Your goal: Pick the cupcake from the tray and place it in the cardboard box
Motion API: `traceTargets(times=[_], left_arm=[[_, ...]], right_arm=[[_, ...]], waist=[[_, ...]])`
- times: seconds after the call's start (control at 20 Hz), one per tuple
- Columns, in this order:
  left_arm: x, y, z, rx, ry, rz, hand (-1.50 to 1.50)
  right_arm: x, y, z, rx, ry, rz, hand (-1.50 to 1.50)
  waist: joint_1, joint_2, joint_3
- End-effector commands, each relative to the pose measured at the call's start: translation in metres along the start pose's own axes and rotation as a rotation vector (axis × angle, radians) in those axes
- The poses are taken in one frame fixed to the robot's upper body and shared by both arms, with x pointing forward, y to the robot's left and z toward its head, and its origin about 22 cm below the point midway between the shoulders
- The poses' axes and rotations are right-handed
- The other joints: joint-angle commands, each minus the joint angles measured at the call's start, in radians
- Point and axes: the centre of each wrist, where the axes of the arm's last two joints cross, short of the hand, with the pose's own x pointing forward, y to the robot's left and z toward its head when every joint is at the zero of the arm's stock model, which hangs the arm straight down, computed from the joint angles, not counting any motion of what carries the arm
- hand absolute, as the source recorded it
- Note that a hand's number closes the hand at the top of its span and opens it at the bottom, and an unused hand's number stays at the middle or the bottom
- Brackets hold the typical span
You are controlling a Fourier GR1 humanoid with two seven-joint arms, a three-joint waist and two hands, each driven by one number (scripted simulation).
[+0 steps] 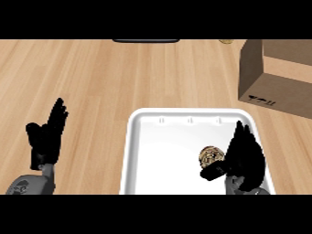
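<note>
Now reach step: small brown-frosted cupcake [211,156] sits on white rectangular plastic tray [159,151], at its 4 o'clock. Black right hand [244,155] beside it, fingers straight, thumb touching, nothing held. Black left hand [47,135] rests open at 9 o'clock. Next: curl round, lift toward brown cardboard box [287,82] at 1 o'clock.

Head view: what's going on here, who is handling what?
The robot's right hand is over the white tray, right beside the cupcake, with its thumb next to it; the fingers are straight and nothing is lifted yet. The cupcake sits on the tray's right half. The left hand rests open over the wooden counter, left of the tray. The cardboard box stands at the far right, beyond the tray, and its inside is not visible.
</note>
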Motion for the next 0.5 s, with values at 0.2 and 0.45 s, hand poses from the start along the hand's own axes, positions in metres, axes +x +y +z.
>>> traceTargets(times=[0.2,0.45], left_arm=[[0.001,0.002,-0.011,0.005,-0.009,0.006,0.0],[-0.009,-0.005,0.001,0.011,-0.003,-0.004,0.0]], right_arm=[[0.013,0.008,-0.002,0.033,0.211,0.001,-1.5],[0.004,0.029,-0.008,0.019,0.213,0.0,-1.5]], waist=[[-0.007,0.001,0.0],[-0.007,-0.001,0.001]])
